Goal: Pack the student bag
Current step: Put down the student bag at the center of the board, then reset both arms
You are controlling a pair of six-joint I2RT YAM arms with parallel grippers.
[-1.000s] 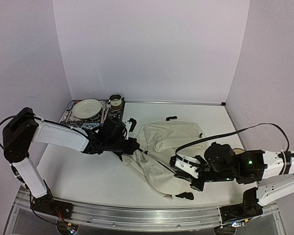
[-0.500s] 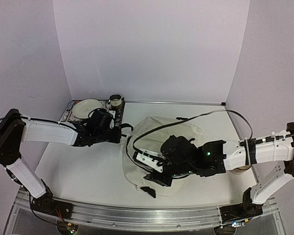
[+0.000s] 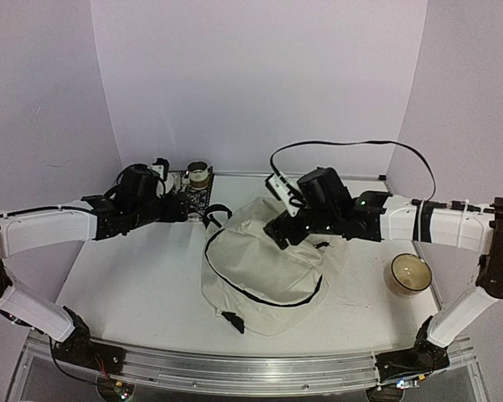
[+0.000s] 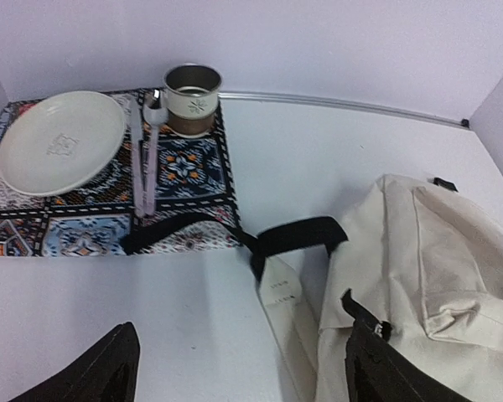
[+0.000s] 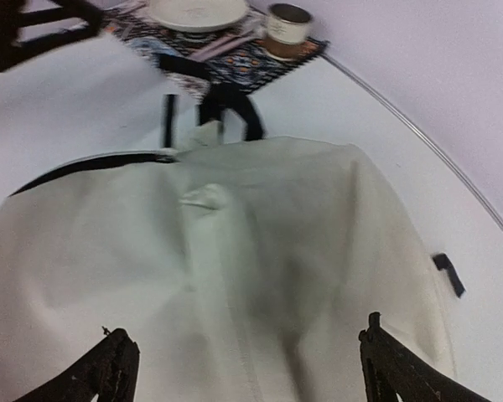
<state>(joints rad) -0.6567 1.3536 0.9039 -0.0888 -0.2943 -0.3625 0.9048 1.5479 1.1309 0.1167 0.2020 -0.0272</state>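
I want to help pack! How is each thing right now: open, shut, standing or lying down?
student bag, lying slumped on the table, not held
plate, flat on the placemat, empty
mug, upright on the placemat
spoon, lying beside the plate
round jar, upright
left end effector, open, empty
right end effector, open, empty

Both hands have let go now. The left hand [image 3: 183, 211] and right hand [image 3: 278, 232] were pinched shut on the student bag [image 3: 264, 268] a second ago, and now they're spread wide. The bag stayed at mid worktop [image 3: 134, 285]. Left hand backed off toward the placemat [image 3: 197, 193], and right swung to the bag's far edge.
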